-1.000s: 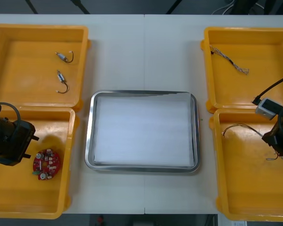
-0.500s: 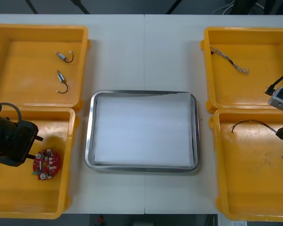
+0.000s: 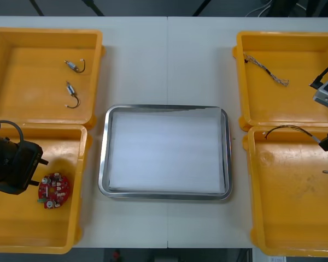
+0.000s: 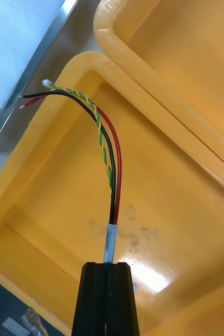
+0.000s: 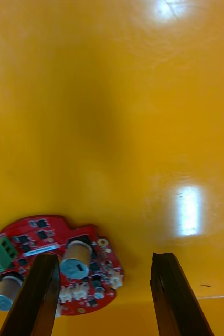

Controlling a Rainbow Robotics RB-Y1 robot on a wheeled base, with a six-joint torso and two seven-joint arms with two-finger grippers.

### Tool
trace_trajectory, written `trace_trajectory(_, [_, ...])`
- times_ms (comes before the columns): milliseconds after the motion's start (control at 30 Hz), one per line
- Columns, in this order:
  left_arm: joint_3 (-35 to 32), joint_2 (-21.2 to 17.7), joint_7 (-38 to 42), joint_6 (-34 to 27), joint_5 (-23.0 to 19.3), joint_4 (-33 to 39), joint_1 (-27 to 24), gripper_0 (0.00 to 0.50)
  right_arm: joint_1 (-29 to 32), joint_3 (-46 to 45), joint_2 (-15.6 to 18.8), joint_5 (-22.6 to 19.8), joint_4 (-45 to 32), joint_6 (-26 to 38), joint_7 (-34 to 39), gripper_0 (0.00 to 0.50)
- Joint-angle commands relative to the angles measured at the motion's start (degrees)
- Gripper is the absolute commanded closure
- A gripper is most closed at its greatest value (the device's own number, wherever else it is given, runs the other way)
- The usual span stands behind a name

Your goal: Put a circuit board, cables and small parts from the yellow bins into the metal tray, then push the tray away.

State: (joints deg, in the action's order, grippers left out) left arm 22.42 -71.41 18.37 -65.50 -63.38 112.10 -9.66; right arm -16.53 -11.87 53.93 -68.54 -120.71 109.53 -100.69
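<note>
**Right gripper**: clenched on cable, pads tight around its white-sleeved middle. Hangs over near right bin, by the front view's right edge.

**Cable:** black, red and a green-yellow twisted strand. Long axis straight out from the jaws, then curving toward metal tray. Free ends close to the bin's tray-side wall, short of the tray's corner.

**Governing relation:** tray to the robot's left of these jaws, across the bin wall, with the free ends leading that way. Probably calls for a leftward carry, high enough to clear the wall.

**Metal tray:** between the bins, white inside, nothing in it yet.

**Left gripper**: released, fingers wide apart, low over near left bin.

**Circuit board**: flat on that bin's floor, off to one finger's side and not centred in the gap. In the front view, just tray-ward of the gripper. Left arm by far the nearer.

**Untouched stock:** twisted cable in far right bin. Two small metal parts in far left bin.

**Hidden or doubtful:**
- Right gripper mostly cut off by the front view's edge.
- Cable's tail behind the pads mostly out of sight in the wrist view.
- Board's edge covered by one left finger. Contact between them impossible to tell.
</note>
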Motion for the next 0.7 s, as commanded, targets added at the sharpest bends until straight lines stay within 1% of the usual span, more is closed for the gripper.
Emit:
trace_trajectory(33, [-0.97, -2.86, 0.0, -1.47, 0.63, 2.43, 1.57, 0.0, -3.24, 0.01, -0.31, -0.81, -1.46, 0.47, 7.09, 0.5])
trace_trajectory(200, [-0.97, -2.86, 0.44, -0.77, 0.8, 3.04, 2.27, 0.0, -6.14, 2.21, -0.31, -0.55, -1.46, 0.47, 11.31, 0.5])
trace_trajectory(333, [-0.97, -2.77, 0.35, -0.59, 0.89, 3.39, 2.8, 0.0, -6.5, 2.73, -0.4, 0.07, -1.46, 0.47, 11.48, 0.5])
trace_trajectory(533, [-0.97, -2.77, 0.09, 2.22, 1.86, 3.39, 4.56, 0.0, -6.5, 2.91, -0.31, 0.33, -1.46, 0.47, 11.48, 0.5])
trace_trajectory(700, [-0.97, -2.51, 0.09, 2.84, 2.03, 3.3, 4.47, 0.0, -6.5, 2.91, -0.31, 0.33, -1.46, 0.47, 11.48, 0.5])
